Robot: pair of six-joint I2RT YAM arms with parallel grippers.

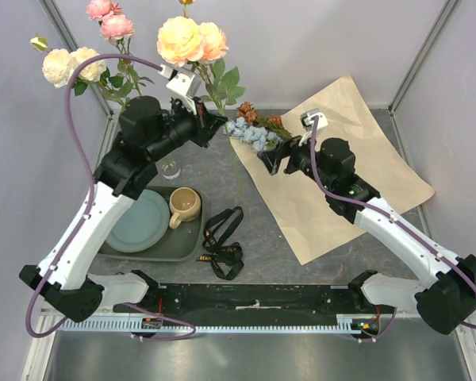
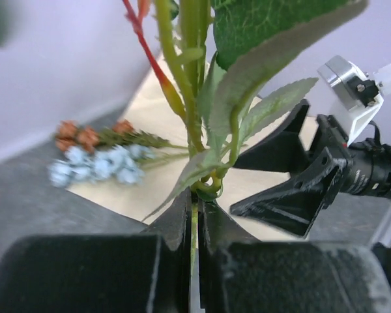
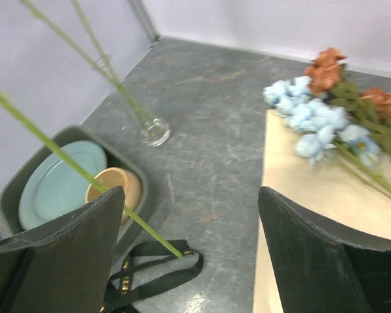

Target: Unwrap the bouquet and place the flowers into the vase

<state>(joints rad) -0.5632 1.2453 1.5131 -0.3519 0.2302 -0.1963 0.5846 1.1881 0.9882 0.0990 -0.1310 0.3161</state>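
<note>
Left gripper (image 2: 194,215): pinched tight on a green flower stem (image 2: 193,124).
Right gripper (image 3: 192,241): wide open, holding nothing.
Vase (image 1: 171,167): near the left gripper, stems in it.
Blue flowers (image 3: 313,120): on paper (image 3: 300,195) by the right gripper.

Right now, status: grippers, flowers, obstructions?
Left gripper shut on peach rose stem. Right gripper open, empty. Blue and rust flowers on paper. Vase holds two stems; nothing blocking.

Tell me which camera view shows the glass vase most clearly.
The right wrist view: the vase stands unobstructed with stems in it. In the top view the left arm partly hides it. The left wrist view misses it.
</note>
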